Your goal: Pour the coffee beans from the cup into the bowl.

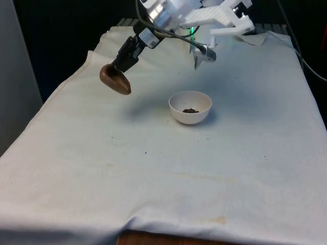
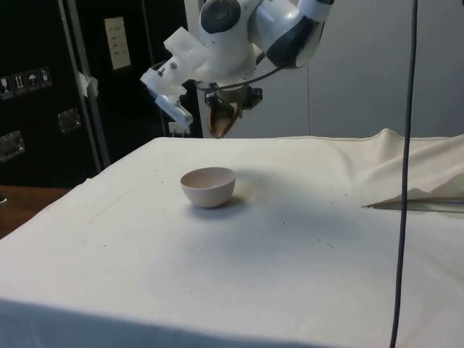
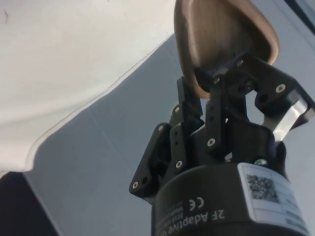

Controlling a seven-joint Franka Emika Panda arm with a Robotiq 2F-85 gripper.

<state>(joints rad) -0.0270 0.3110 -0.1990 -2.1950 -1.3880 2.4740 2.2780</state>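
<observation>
The brown, smooth-sided wooden cup (image 1: 115,80) hangs in the upper left of the front view, clear of the cloth, clamped in the black two-finger pincer (image 1: 122,64); in the wrist view its fingers (image 3: 246,73) are closed on the cup's rim (image 3: 221,39). The cup lies heavily tilted, its long axis running down and towards the front view's right from the pincer. Its mouth cannot be made out in the front view.

The small round white bowl (image 1: 190,107) stands upright on the white-clothed bench (image 1: 153,178) near the middle of the frame, down and to the right of the cup and well apart from it. A small dark heap of coffee beans (image 1: 190,110) already lies in its bottom. A few dark specks dot the cloth nearby.

Judging by this, the cup is not over the bowl, so any further pouring would first need the cup brought across towards the front view's right and over the rim.
</observation>
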